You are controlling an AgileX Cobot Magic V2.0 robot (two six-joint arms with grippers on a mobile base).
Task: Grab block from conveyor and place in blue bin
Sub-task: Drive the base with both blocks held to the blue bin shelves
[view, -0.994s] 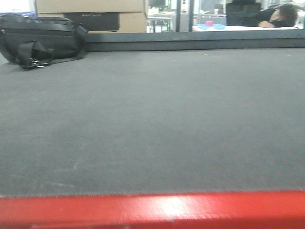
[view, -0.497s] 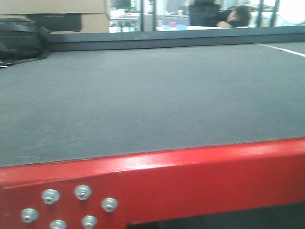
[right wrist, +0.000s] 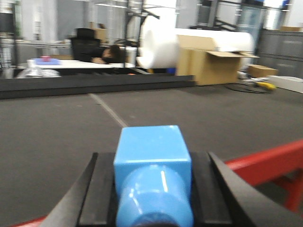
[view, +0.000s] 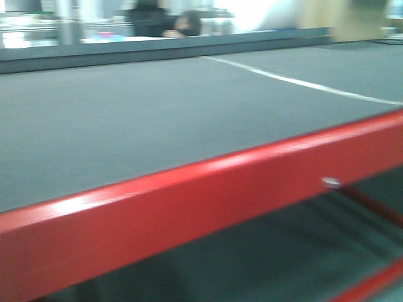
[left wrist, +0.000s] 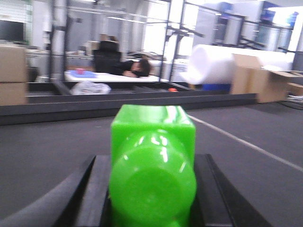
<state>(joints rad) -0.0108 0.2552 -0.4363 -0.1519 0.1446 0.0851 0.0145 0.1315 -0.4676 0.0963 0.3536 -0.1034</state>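
The conveyor's dark grey belt (view: 126, 119) fills the front view, with its red frame (view: 189, 201) slanting across the foreground. No gripper shows in that view. In the left wrist view my left gripper (left wrist: 152, 160) is shut on a glossy green block (left wrist: 152, 137), held above the belt (left wrist: 42, 156). In the right wrist view my right gripper (right wrist: 152, 157) is shut on a light blue block (right wrist: 152, 144), over the belt (right wrist: 52, 127) near its red edge (right wrist: 265, 161). The blue bin is out of view.
A white line (view: 302, 82) crosses the belt at the right. Beyond the belt's far wall a person (view: 182, 25) slumps at a desk. An open cardboard box (right wrist: 213, 61) and a big white roll (right wrist: 199, 42) stand further right. Red frame bars (view: 371, 283) run below the belt.
The front view has swung right: the black bag and cardboard boxes have left the picture, the white line has come in, and the red frame now slants with the space beneath showing.
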